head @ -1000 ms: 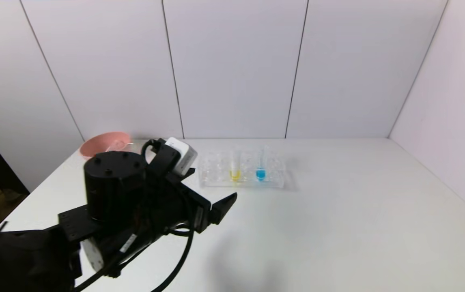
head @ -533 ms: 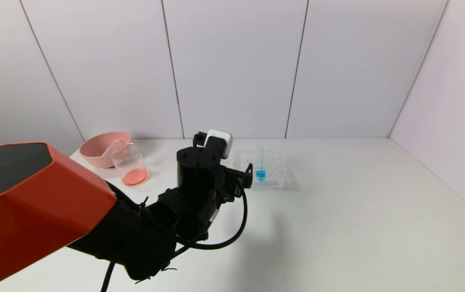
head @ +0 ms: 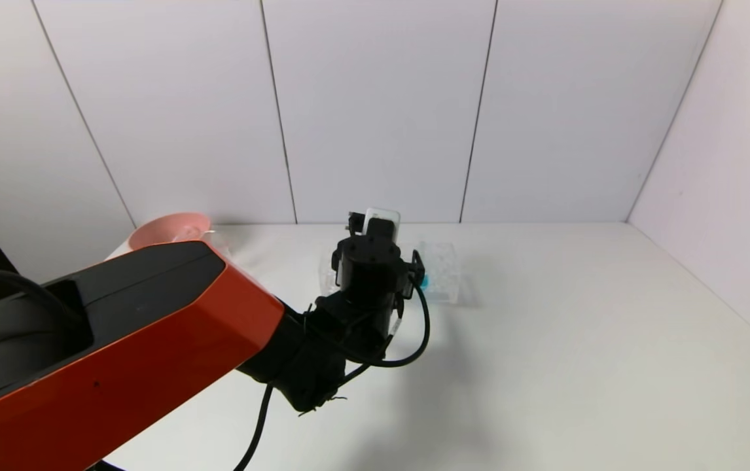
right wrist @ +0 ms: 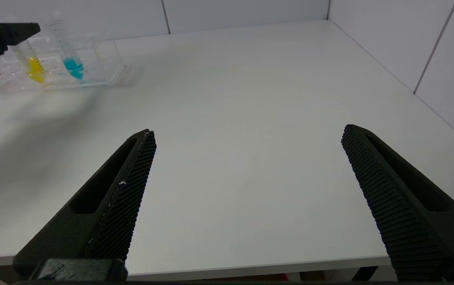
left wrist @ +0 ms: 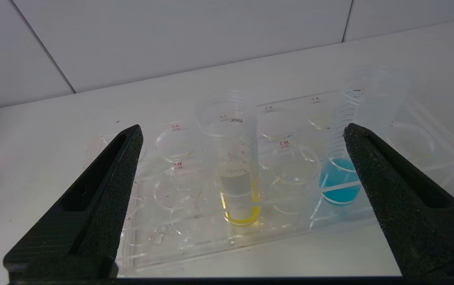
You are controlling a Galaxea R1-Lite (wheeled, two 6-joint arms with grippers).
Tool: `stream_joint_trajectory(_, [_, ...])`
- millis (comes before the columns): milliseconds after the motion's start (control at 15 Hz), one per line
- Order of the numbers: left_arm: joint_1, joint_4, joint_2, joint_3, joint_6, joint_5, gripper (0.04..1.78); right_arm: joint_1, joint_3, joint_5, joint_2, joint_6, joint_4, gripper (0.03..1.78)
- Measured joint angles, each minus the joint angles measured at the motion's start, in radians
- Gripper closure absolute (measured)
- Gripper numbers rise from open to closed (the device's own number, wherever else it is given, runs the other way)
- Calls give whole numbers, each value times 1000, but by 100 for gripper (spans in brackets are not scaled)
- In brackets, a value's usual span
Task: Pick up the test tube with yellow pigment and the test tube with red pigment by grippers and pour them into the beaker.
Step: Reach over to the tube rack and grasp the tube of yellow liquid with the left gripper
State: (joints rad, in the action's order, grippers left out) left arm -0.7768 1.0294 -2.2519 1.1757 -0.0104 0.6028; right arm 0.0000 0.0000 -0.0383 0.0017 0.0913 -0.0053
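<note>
Left hand at the rack
The black left hand [left wrist: 243, 134], spread wide, flanks the slim clear yellow-tipped test tube [left wrist: 237, 170] standing in the clear plastic rack [left wrist: 171, 233]; right hand [right wrist: 247, 136] released above the white tabletop [right wrist: 250, 99].

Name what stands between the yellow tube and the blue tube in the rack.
Only empty rack wells separate the yellow tube from the blue tube; the left wrist view shows it.

Bright, even light; soft shadows.
</note>
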Motion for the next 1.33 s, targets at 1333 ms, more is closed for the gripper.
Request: stream_joint_trajectory(1333, [47, 38, -73, 91, 13, 17, 67, 0, 0, 0, 0, 0, 0, 10])
